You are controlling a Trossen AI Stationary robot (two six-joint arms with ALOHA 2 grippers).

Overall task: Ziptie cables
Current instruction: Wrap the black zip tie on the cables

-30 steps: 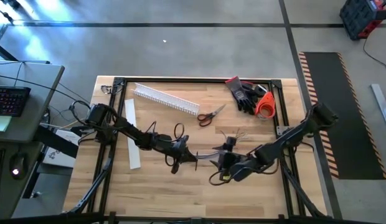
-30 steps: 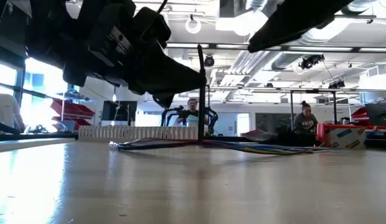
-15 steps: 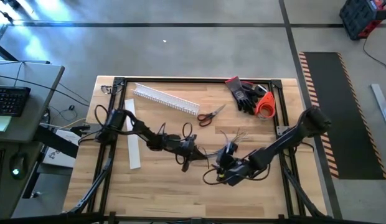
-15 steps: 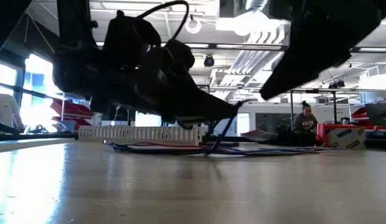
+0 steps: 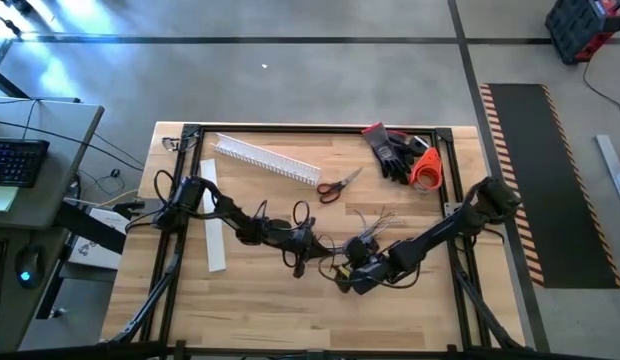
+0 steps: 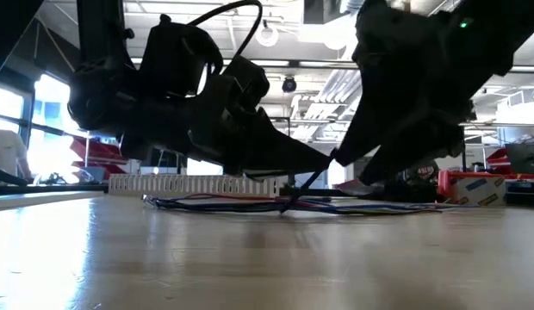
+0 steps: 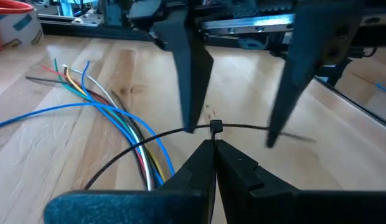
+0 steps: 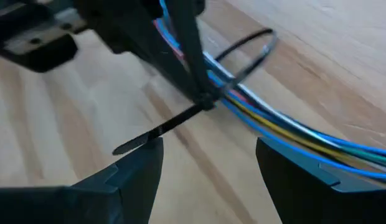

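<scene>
Left gripper pinches the zip tie looped around the cables. Right gripper gapes empty beside it. Scissors, gloves, duct well apart.

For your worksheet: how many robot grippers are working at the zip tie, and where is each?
2. The left gripper is shut on the zip tie, which loops the cables mid-table; the right gripper is open around its tail.
</scene>
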